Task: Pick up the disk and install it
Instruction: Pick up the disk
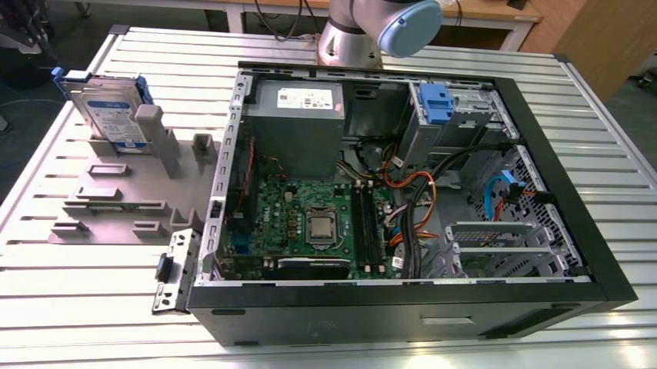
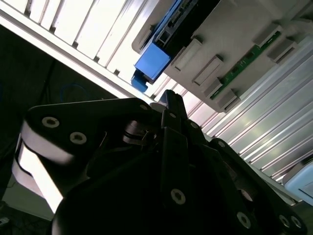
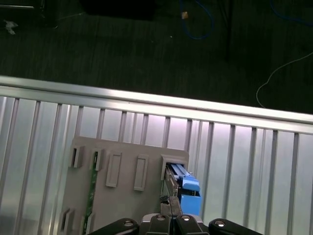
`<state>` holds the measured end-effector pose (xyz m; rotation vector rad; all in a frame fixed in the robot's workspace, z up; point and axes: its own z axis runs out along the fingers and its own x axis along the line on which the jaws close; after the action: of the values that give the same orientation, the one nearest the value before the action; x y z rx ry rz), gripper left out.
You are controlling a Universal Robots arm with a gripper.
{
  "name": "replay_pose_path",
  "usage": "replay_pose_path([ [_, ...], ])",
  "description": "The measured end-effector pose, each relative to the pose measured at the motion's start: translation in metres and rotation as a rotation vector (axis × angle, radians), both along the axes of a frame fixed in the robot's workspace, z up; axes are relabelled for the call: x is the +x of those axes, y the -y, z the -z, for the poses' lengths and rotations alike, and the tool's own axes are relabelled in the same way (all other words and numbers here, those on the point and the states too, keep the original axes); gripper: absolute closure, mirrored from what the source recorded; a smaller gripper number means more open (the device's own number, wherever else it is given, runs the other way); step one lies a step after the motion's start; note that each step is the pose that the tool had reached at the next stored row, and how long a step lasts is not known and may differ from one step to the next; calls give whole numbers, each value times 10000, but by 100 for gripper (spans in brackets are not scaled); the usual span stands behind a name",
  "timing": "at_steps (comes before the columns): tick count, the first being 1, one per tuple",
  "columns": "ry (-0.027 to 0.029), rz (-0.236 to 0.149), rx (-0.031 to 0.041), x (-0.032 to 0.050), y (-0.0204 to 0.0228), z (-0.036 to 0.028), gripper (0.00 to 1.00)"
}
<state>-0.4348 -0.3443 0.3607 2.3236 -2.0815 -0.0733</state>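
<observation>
The disk (image 1: 111, 108), a silver drive with a white-and-blue label in a blue carrier rail, stands upright in a grey holder plate (image 1: 123, 196) at the exterior view's left, outside the computer case. Both wrist views look down on it edge-on, as the disk (image 3: 182, 182) and the disk's blue rail end (image 2: 151, 63). My gripper (image 3: 171, 211) hangs well above it, the black fingers (image 2: 172, 105) pressed together, shut, with nothing between them. The arm's grey and blue joint (image 1: 380, 27) shows behind the case.
The open computer case (image 1: 411, 300) lies on the slatted metal table (image 1: 82, 307). Inside are a grey power-supply box (image 1: 298, 115), the motherboard (image 1: 308, 223), cables and a drive bay with a blue latch piece (image 1: 435, 104). A green memory stick (image 3: 91, 196) sits in the holder plate.
</observation>
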Motion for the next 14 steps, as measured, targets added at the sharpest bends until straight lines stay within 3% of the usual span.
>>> replay_pose_path([
  [14,0,-497,0,-11,0,0,89],
])
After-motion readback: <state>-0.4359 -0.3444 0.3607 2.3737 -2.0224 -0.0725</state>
